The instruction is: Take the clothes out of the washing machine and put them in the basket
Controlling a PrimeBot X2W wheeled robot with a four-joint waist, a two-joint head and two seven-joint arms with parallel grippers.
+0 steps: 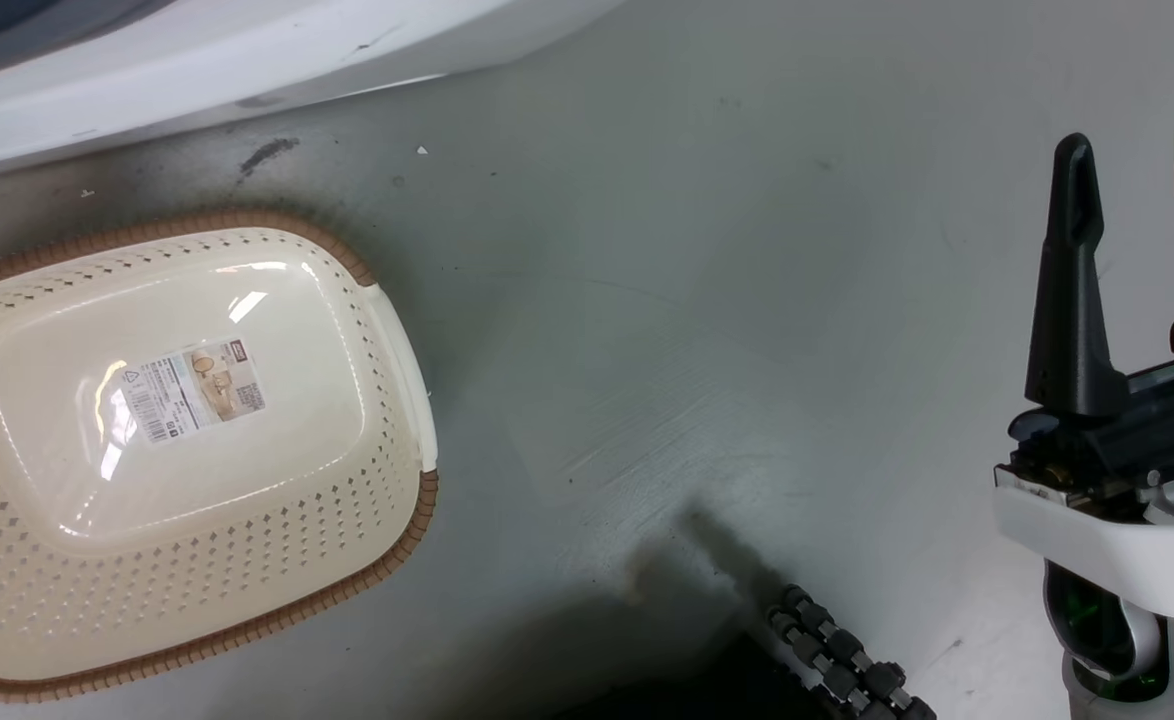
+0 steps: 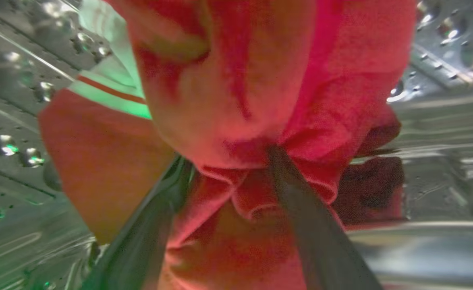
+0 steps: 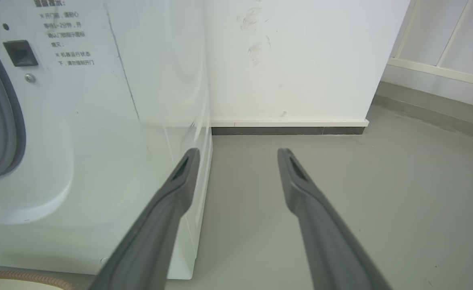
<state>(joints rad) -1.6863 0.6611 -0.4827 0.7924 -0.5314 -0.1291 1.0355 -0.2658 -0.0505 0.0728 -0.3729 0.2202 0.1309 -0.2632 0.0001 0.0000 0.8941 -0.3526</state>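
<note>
Holding the left claw (image 2: 228,161) open deep in the perforated steel drum (image 2: 19,121) of the washing machine (image 3: 99,121), a bunched fold of the clothes (image 2: 240,80) loose between both dark fingers (image 2: 301,209). Red fabric heaped around and above the fingers, with a white band (image 2: 107,94) crossed by a thin red stripe off to one side, all of it inside the drum. Holding the right claw (image 1: 1137,130) out low over the grey floor (image 1: 697,300), fingers spread well apart, aimed past the machine's front corner toward a white wall (image 3: 301,60), with the grey door seal (image 3: 15,121) at the edge of its wrist view. On the floor near the foot of the machine, well apart from the right claw: the cream perforated basket (image 1: 397,540), brown-rimmed, smooth bottom and paper label (image 1: 192,390) in plain sight.
</note>
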